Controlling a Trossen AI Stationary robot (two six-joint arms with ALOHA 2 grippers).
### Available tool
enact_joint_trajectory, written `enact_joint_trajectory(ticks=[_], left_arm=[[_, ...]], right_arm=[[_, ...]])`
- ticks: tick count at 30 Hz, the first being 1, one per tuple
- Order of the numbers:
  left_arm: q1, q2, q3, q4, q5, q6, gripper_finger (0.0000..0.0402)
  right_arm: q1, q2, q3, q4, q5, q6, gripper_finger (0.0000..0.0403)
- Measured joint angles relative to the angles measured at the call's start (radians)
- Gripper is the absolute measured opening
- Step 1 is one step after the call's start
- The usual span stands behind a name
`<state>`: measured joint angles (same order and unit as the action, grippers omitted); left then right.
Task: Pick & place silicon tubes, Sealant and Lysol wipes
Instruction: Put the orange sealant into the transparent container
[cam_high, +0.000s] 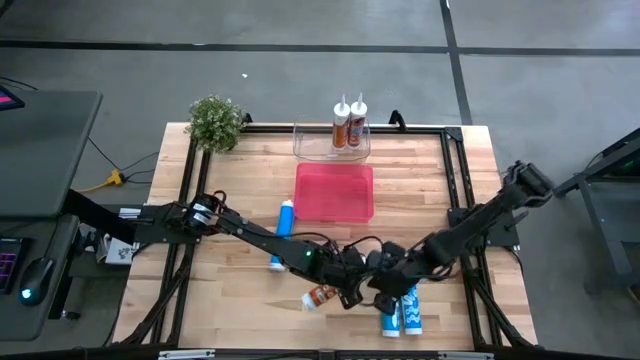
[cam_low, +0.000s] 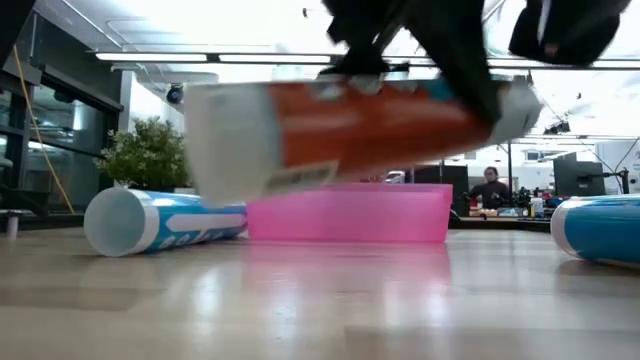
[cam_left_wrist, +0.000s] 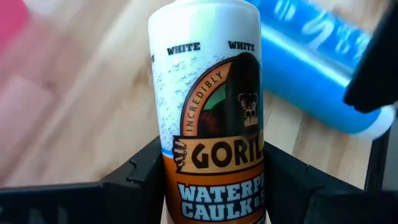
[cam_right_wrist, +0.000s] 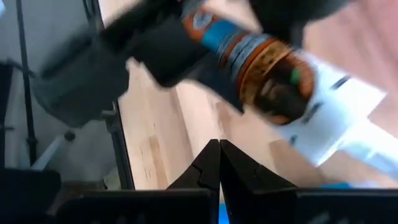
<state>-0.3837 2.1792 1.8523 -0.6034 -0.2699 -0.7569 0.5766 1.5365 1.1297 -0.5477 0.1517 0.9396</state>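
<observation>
A white and orange caulk tube (cam_low: 350, 120) hangs above the table near its front edge, with my left gripper (cam_high: 345, 283) shut on it. My right gripper (cam_high: 384, 284) hovers close beside it on the right, its fingers (cam_right_wrist: 219, 163) shut and holding nothing. Two blue tubes (cam_high: 401, 316) lie side by side on the wood at the front. Another blue tube (cam_high: 283, 228) lies on its side left of the pink bin (cam_high: 334, 190). Two more tubes (cam_high: 350, 122) stand upright in the clear container (cam_high: 332, 148) at the far edge. My left gripper pinches the caulk tube's labelled body (cam_left_wrist: 211, 168) between its two fingers (cam_left_wrist: 140, 180), one on each side. The fingers come slanting down from the table's left. The tube's white end (cam_left_wrist: 205, 25) sticks out past the fingertips. The tube is lifted clear of the table, nearly level (cam_low: 230, 130).
A small potted plant (cam_high: 215, 122) stands at the far left corner. Black frame rails (cam_high: 455, 170) run along the table's sides. Bare wood lies between the pink bin and the two arms. A person sits far off in the room behind (cam_low: 490, 188).
</observation>
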Motion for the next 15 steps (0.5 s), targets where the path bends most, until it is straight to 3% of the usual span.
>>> enact_joint_trajectory(ticks=[9,15], left_arm=[[0.005,-0.003,0.188,-0.132,-0.191,0.124,0.0186],[0.044,-0.050,0.238,-0.137,-0.325,0.191,0.0186]], right_arm=[[0.020,-0.292,0.000,-0.168,0.225,0.032,0.0000],[0.038,-0.448,0.002,-0.282,0.345,0.031,0.0000]])
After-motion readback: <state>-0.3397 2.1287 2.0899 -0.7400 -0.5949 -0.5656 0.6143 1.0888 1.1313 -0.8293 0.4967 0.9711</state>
